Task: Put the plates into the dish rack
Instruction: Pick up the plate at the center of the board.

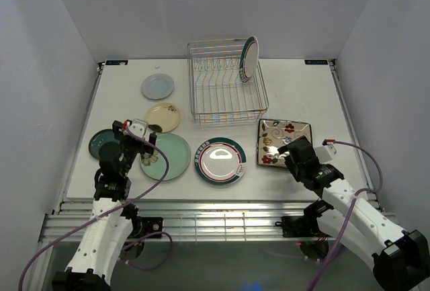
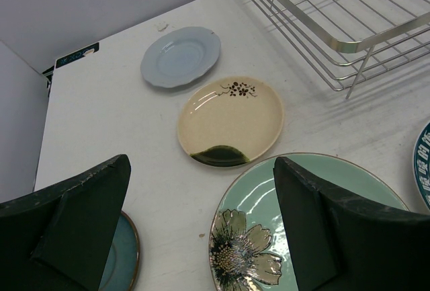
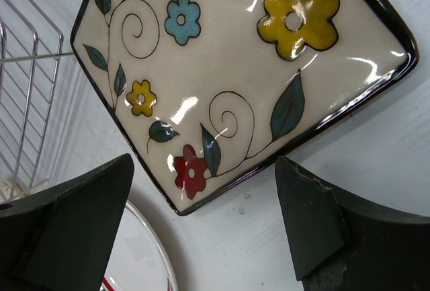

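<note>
Right gripper [image 3: 203,187] gapes above corner of square plate [image 3: 222,56].

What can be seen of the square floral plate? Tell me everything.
The square glossy floral plate lies flat on the white table, right of the round white teal-rimmed plate. Cream, ceramic-looking, dark rim; painted yellow, blue and red flowers, green leaves, black swirls. The open right gripper hovers over its near corner.
</note>
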Motion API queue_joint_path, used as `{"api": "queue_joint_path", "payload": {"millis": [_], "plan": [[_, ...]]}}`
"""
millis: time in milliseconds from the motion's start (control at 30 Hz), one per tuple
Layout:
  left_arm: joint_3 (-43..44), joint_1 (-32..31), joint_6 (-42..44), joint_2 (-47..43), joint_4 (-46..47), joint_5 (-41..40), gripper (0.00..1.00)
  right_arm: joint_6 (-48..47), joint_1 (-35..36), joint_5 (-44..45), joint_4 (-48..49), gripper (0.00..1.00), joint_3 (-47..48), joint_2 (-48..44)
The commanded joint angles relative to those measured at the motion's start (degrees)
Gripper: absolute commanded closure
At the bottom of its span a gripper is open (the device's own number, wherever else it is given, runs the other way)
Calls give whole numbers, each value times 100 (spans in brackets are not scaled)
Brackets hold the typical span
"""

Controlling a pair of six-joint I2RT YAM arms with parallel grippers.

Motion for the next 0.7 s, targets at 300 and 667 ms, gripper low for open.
{"api": "queue_joint_path", "payload": {"millis": [300, 667], "plan": [[132, -21, 28, 47, 22, 9, 2, 422, 8, -336, 164, 7, -539, -88], [114, -21, 45, 55, 40, 0, 2, 887, 8, -573, 1184, 6, -1295, 53]]}}
